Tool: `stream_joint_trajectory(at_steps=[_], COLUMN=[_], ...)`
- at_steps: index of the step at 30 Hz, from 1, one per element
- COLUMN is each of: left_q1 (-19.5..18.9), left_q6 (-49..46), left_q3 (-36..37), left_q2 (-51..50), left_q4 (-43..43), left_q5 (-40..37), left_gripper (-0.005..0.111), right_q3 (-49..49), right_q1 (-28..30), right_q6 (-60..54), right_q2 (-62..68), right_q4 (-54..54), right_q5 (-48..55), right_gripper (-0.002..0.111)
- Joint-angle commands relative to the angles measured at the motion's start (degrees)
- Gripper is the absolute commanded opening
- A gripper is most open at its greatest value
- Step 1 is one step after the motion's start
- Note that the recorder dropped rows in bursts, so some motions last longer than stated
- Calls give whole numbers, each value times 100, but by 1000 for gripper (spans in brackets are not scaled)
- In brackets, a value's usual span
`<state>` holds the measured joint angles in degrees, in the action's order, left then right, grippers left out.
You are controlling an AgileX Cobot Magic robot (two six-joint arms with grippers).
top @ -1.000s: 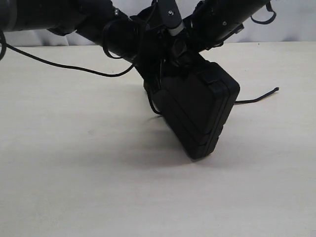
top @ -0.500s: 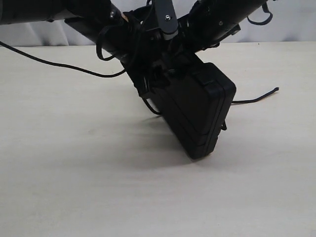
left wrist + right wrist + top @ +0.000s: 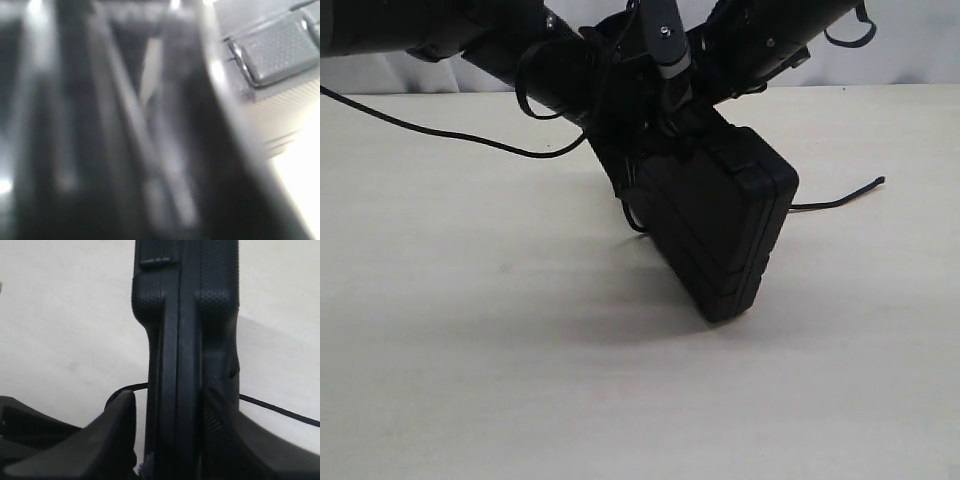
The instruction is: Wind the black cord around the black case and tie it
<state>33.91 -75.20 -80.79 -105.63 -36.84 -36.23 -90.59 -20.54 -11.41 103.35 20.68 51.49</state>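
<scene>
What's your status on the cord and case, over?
Right gripper clamped on black case, tilted on a corner. Left gripper at its top, jaws unreadable, view blurred. Black cord trailing across table both sides, no tie visible.

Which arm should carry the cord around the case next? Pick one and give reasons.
Left, probably. The right fingers straddle the black case, propping it tilted on one corner. The black cord runs slack toward the left arm; the left wrist view is too blurred to confirm any grip.
</scene>
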Motion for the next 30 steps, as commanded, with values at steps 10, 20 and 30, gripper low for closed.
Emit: stream_joint_trajectory(at_steps=[10, 20, 30], left_q1=[-4, 9, 9], left_q6=[1949, 3158, 341], left_q3=[74, 144, 1947], left_q2=[1214, 1713, 1112], left_q4=[3256, 2269, 1120], left_q5=[-1141, -2688, -1926], left_gripper=[61, 61, 61], right_q3=[239, 345, 868], right_q1=[-89, -62, 1020], right_q6=[14, -137, -101], right_q2=[-214, -450, -502], right_q4=[978, 853, 267], right_q5=[-116, -25, 720], right_gripper=[41, 41, 41])
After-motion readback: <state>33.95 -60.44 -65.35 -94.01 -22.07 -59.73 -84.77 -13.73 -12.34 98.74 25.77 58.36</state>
